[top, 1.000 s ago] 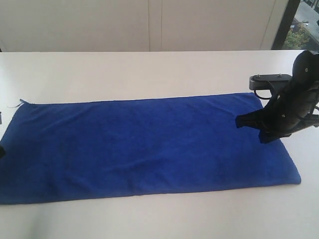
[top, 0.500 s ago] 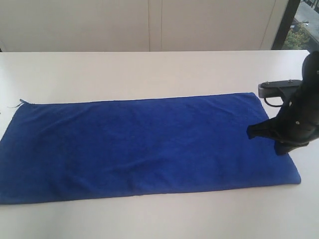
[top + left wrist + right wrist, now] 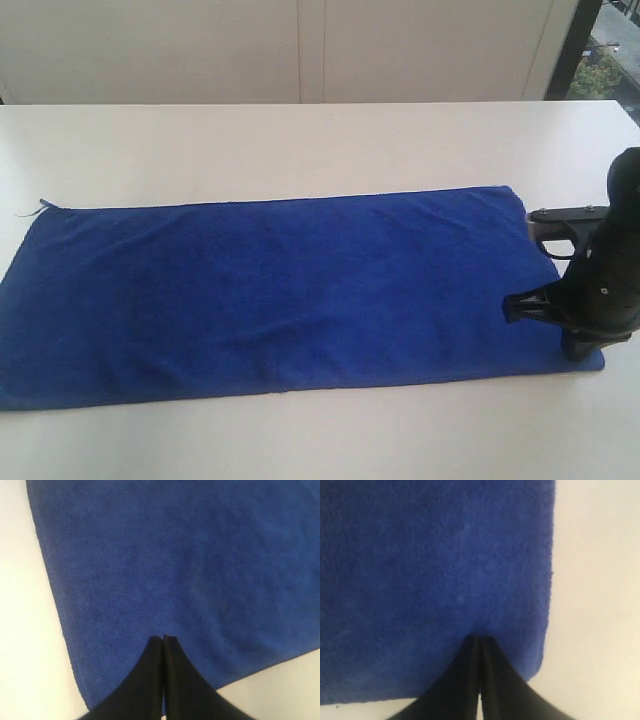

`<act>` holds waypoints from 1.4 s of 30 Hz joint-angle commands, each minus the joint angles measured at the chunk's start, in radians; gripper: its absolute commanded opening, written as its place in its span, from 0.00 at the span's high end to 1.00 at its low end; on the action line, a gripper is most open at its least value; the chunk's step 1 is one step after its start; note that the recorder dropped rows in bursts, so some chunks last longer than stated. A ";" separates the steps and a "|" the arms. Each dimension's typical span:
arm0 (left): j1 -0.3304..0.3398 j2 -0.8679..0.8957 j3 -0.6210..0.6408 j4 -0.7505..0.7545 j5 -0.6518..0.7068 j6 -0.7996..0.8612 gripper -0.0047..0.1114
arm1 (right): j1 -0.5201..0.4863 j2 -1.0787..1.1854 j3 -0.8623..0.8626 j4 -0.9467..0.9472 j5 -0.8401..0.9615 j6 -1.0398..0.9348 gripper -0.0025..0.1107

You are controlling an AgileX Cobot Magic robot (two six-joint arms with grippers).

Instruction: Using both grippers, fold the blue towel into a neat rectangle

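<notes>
blue towel (image 3: 280, 290) flat | left jaws, right jaws closed over its corners

Left jaws, right jaws — both pairs pressed together.

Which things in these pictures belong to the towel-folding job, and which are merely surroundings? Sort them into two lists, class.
Belongs to the job:
- blue towel, spread flat
- left gripper, shut, near a towel corner
- right gripper, shut, near another corner

Merely there:
- white table
- wall panels
- window
</notes>
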 commanded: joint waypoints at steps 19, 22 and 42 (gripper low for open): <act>0.003 -0.022 0.006 -0.042 -0.027 0.008 0.96 | 0.000 -0.118 0.013 -0.049 0.046 0.027 0.98; 0.003 -0.047 0.039 -0.087 -0.099 0.023 0.96 | 0.000 -0.143 0.018 -0.040 -0.024 0.027 0.98; 0.003 -0.105 0.128 -0.118 -0.211 0.059 0.96 | 0.000 0.051 0.053 -0.126 -0.001 0.118 0.98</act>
